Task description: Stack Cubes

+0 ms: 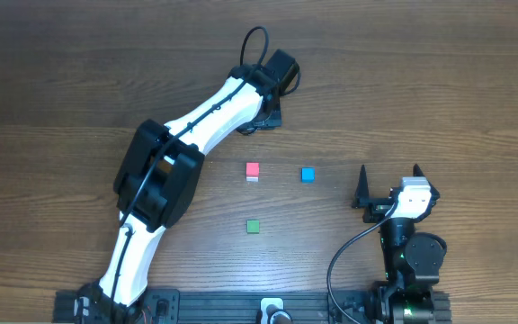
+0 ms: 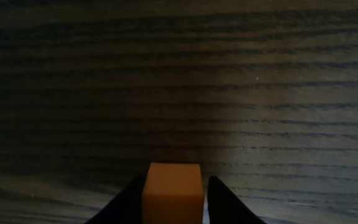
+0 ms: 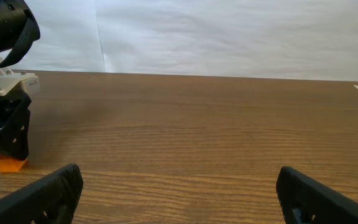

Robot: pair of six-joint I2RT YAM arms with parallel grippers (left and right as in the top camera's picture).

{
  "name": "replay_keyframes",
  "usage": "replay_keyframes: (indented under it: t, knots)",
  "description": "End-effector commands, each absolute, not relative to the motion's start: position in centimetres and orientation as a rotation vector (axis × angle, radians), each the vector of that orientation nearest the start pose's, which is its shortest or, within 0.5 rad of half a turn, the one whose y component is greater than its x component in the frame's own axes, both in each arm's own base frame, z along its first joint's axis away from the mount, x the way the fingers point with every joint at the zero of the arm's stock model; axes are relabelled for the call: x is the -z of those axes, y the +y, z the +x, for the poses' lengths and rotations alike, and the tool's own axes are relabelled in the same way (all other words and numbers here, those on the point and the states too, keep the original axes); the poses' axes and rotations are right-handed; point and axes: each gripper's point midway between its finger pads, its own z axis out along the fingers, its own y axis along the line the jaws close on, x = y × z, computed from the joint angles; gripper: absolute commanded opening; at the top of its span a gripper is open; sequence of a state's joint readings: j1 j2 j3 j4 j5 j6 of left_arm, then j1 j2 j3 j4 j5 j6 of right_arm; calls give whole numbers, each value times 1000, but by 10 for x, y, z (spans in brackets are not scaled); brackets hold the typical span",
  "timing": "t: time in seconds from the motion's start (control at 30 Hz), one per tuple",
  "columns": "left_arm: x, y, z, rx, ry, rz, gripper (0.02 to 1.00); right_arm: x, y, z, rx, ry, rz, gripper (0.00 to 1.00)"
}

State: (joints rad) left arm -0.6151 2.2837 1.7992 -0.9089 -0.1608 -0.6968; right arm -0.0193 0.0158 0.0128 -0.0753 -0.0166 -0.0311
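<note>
An orange cube [image 2: 173, 190] sits between my left gripper's [image 2: 174, 208] two dark fingers, low over the wood table [image 2: 179, 81]. The gripper is closing on it. From the right wrist view, the left gripper [image 3: 8, 149] stands at the left edge of the picture with the orange cube [image 3: 9, 164] at its tips, touching or just above the surface. In the top view, a red-pink cube [image 1: 253, 169], a blue cube [image 1: 308, 174] and a green cube [image 1: 253, 226] lie mid-table. My right gripper [image 1: 390, 182] is open and empty, to the right of the blue cube.
The left arm [image 1: 196, 121] stretches diagonally across the table's left and far middle. Behind the table's far edge hangs a white backdrop [image 3: 229, 37]. Bare wood surrounds the three loose cubes.
</note>
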Motion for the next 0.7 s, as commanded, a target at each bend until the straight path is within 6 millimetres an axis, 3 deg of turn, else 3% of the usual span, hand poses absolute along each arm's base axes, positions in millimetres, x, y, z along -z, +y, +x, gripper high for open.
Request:
replay_keyframes:
  t: [0.03, 0.33, 0.57, 0.7]
  knots:
    - [-3, -257, 407, -36, 2919, -124, 305, -156, -5, 246, 38, 1649, -15, 993]
    - [-13, -261, 404, 8, 2928, -127, 191, -156, -5, 246, 38, 1649, -15, 991]
    - [-77, -260, 405, 88, 2836, -132, 161, -156, -5, 246, 38, 1649, -15, 993]
    - [-118, -254, 382, 78, 2821, -143, 148, -156, -5, 246, 38, 1649, -15, 991]
